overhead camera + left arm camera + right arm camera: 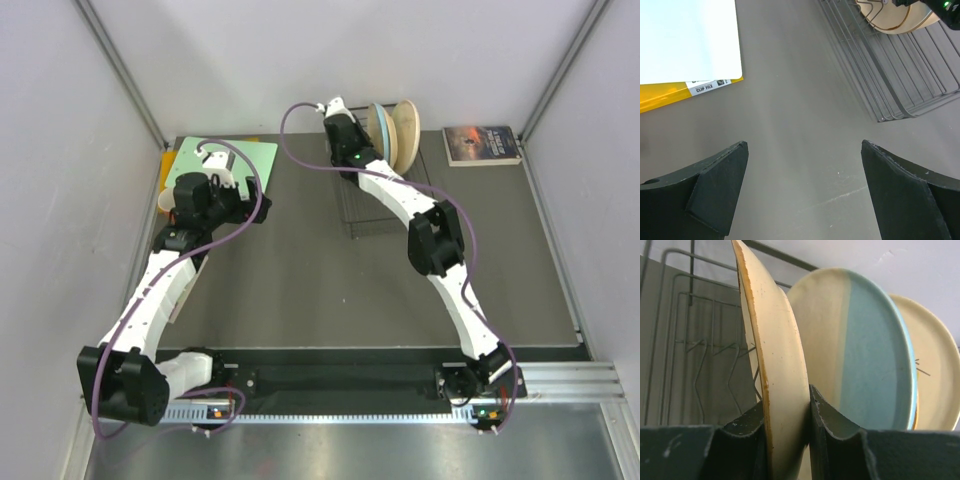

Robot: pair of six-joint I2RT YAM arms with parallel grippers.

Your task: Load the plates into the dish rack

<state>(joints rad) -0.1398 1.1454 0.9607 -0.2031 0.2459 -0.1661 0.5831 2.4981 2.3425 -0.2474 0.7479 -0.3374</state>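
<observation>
Four plates (400, 135) stand on edge in the dish rack (365, 215), upper centre of the top view. Right jaws clamp the rim of the nearest, cream plate (772, 365); the blue-and-cream plate (875, 350) is next, and two more plates are behind. Left jaws are wide apart and empty over the desk (790, 100).

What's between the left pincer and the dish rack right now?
Nothing but bare grey tabletop. The left wrist view shows that stretch clear from the open left pincer up to the dish rack.
</observation>
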